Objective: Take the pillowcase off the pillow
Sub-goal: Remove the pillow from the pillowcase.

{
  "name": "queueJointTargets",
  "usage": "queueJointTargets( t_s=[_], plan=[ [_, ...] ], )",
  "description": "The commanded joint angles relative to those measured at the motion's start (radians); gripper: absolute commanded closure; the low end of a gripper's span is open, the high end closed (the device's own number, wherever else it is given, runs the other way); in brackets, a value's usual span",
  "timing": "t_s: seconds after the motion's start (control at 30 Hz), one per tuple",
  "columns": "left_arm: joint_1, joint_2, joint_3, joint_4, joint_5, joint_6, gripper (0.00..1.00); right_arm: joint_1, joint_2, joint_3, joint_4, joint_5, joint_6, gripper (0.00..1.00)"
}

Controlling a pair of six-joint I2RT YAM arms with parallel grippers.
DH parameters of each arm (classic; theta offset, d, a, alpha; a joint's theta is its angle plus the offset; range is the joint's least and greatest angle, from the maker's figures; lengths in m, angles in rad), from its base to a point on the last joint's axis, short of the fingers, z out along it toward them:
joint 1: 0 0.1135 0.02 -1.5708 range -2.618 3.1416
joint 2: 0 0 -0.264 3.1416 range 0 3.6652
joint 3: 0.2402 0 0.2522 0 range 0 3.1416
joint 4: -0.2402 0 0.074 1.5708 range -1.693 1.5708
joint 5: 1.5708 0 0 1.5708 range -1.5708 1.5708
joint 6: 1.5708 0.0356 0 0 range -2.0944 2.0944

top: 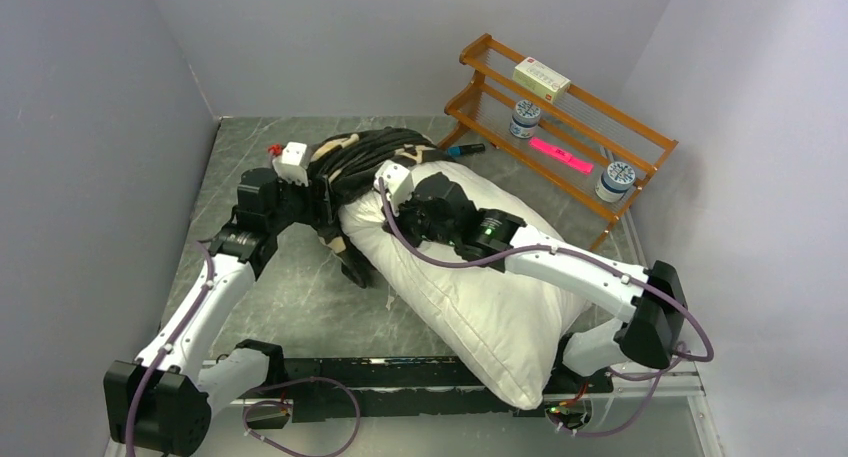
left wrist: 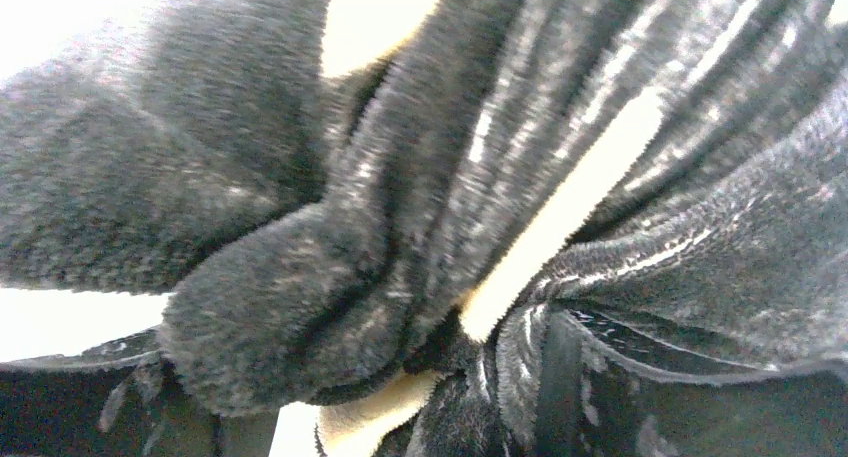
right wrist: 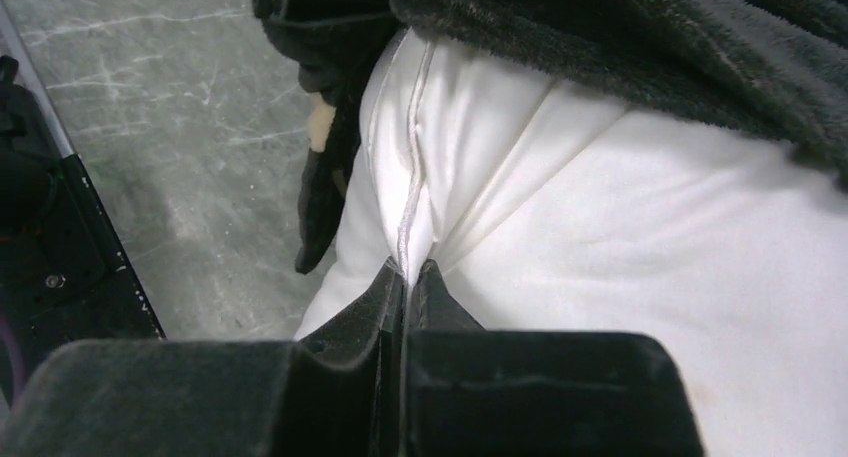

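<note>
- The pillow [top: 480, 297] lies diagonally on the grey marbled surface [top: 300, 297], running from the far middle to the near right. Its near corner rests over the black rail at the arms' bases.
- The pillowcase [top: 365, 157] is bunched over the pillow's far-left end only, so most of the white pillow is bare. A dark flap hangs down the left side to the surface.
- The right gripper [right wrist: 408, 272] reaches across the pillow towards that far end. Its jaws are clenched on the pillow's stitched seam, just below the edge of the pillowcase.
- The left gripper [top: 322, 202] sits against the left side of the bunched pillowcase. Its wrist view is filled with black plush folds and tan print — the jaws themselves are hidden, so I cannot tell whether they are grasping.
- At the far right stands a wooden rack [top: 590, 127], holding a small box [top: 541, 78], two jars [top: 524, 118] and a pink strip [top: 561, 155].
</note>
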Motion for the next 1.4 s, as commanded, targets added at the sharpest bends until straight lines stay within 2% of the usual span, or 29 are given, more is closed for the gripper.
queueJointTargets(
  t_s=[0.0,0.07,0.37,0.43,0.7,0.83,0.93,1.0,1.2,1.37],
  plan=[
    [0.013,0.054,0.096,0.053,-0.142,-0.060,0.28,0.004,-0.099,-0.039,-0.112,-0.075,0.021,1.00],
    [0.020,0.088,0.132,0.046,-0.172,-0.085,0.36,0.002,-0.130,-0.058,-0.121,-0.078,0.024,1.00],
    [0.084,0.248,0.310,0.048,-0.184,-0.167,0.94,-0.032,-0.284,-0.156,-0.164,-0.071,0.031,1.00],
    [0.099,0.291,0.379,0.048,-0.216,-0.175,0.95,-0.038,-0.325,-0.169,-0.174,-0.045,0.031,1.00],
    [0.135,0.524,0.726,-0.029,-0.173,-0.206,0.95,-0.073,-0.454,-0.216,-0.197,0.088,0.027,1.00],
    [0.157,0.552,0.801,-0.043,-0.166,-0.207,0.95,-0.092,-0.508,-0.239,-0.208,0.122,0.026,1.00],
    [0.167,0.532,0.731,-0.015,-0.183,-0.205,0.95,-0.097,-0.532,-0.250,-0.199,0.081,0.019,1.00],
    [0.170,0.517,0.647,0.022,-0.178,-0.209,0.95,-0.097,-0.528,-0.256,-0.180,0.001,0.013,1.00],
    [0.170,0.489,0.396,0.076,-0.171,-0.225,0.95,-0.097,-0.456,-0.266,-0.130,-0.238,-0.002,1.00],
    [0.169,0.424,0.268,0.080,-0.142,-0.229,0.95,-0.097,-0.386,-0.263,-0.112,-0.321,-0.001,1.00]
  ],
)
